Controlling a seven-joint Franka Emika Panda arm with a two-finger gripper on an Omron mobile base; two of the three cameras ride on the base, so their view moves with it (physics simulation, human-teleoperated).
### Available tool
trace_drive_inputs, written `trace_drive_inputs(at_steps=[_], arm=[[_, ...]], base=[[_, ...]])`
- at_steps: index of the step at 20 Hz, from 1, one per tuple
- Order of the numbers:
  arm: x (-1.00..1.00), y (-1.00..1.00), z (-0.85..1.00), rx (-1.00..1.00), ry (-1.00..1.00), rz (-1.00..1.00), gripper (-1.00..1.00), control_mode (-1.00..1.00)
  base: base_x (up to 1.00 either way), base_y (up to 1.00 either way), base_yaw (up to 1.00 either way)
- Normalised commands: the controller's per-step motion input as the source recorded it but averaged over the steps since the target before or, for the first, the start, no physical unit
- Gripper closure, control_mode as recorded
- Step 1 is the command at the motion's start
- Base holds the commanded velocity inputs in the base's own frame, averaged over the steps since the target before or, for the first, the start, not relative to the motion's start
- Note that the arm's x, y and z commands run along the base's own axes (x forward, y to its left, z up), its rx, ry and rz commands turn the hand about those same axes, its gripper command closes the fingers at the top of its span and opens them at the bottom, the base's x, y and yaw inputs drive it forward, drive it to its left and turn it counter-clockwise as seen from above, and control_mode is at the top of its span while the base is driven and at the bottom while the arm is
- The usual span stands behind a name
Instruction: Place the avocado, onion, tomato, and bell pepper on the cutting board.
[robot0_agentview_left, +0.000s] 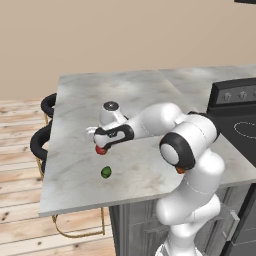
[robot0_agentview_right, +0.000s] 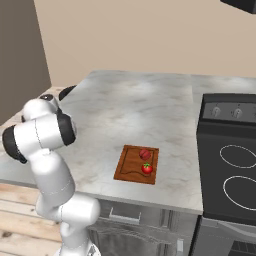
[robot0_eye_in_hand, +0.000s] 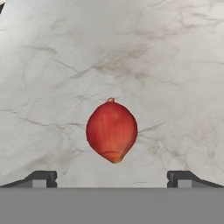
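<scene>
My tool (robot0_eye_in_hand: 112, 179) hangs over the onion (robot0_eye_in_hand: 112, 130), jaws at full spread and holding nothing; the two fingertips (robot0_eye_in_hand: 41, 178) stand at either side of the hand view's lower edge, with the onion centred between and ahead of them. This is the relation the coming move turns on: the onion lies straight along my line of reach, its long axis running from the pointed stem away from the tool to the root end nearest the tool, so the jaws span its shorter width. I judge that a plain descent would bring the fingertips down on its two flanks with no need to turn the wrist.

In the left base view the tool (robot0_agentview_left: 100, 145) sits above the onion (robot0_agentview_left: 101, 150) near the bench's (robot0_agentview_left: 75, 100) left edge, the avocado (robot0_agentview_left: 106, 172) lying just nearer the front edge, apart from both.

The board (robot0_agentview_right: 131, 165) rests near the bench's front edge, beside the stove (robot0_agentview_right: 230, 165), well apart from the onion. It already carries a tomato (robot0_agentview_right: 147, 169) and another red item (robot0_agentview_right: 145, 154), which I take for the pepper. Onion and avocado remain to be moved.
</scene>
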Motion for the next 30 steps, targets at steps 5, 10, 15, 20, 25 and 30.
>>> trace_drive_inputs(at_steps=[5,10,15,20,25,30], arm=[[0.13,0.02,-0.19,0.00,0.00,-0.02,-1.00,-1.00],[0.12,0.00,-0.20,0.00,0.00,-0.02,-1.00,-1.00],[0.06,0.01,-0.22,0.00,0.00,-0.03,-1.00,-1.00],[0.07,0.02,-0.22,0.00,0.00,-0.03,-1.00,-1.00],[0.10,0.07,-0.20,-0.01,0.00,-0.03,-1.00,-1.00],[0.17,0.13,-0.21,-0.01,0.00,-0.03,-1.00,-1.00]], base=[[0.00,0.00,0.00],[0.00,0.00,0.00],[0.00,0.00,0.00],[0.00,0.00,0.00],[0.00,0.00,0.00],[0.00,0.00,0.00]])
